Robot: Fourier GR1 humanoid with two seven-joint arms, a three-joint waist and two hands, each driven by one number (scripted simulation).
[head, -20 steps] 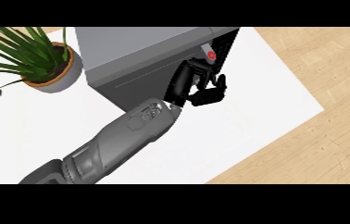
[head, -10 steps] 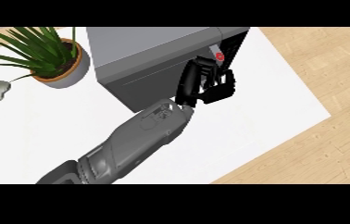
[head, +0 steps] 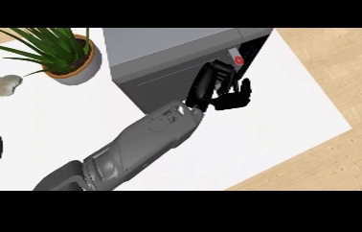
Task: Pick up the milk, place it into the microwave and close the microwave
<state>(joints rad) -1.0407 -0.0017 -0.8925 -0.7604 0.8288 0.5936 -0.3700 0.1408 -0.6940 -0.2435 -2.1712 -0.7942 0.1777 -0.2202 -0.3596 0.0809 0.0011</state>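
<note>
The microwave (head: 170, 58) served as the landmark here: a grey box at the back of the white counter (head: 283, 111), its dark cavity showing at its right end. Just inside that opening stood what was probably the milk (head: 237, 59), a pale carton with a red cap or label, though only a small part of it could be seen and its long axis could not be judged with confidence. One grey forearm ran diagonally from the lower left of the view up to the microwave's right front corner, ending in a black hand; by where it entered, this was judged to be the left hand (head: 225, 89), but the view did not settle that. The hand sat directly below and in front of the carton, at the mouth of the cavity, fingers bent and curled at the opening with the thumb spread to the side; it was open and held nothing that could be seen. The milk therefore lay just beyond the fingertips, further into the microwave, with the hand very near it but apparently apart from it. No other hand showed anywhere near the microwave. To the microwave's left stood a potted plant (head: 67, 58) in a grey pot, well clear of the arm. The milk seemed already placed, so the step in hand was likely drawing back before the door, which could not be clearly made out, was swung shut.
</note>
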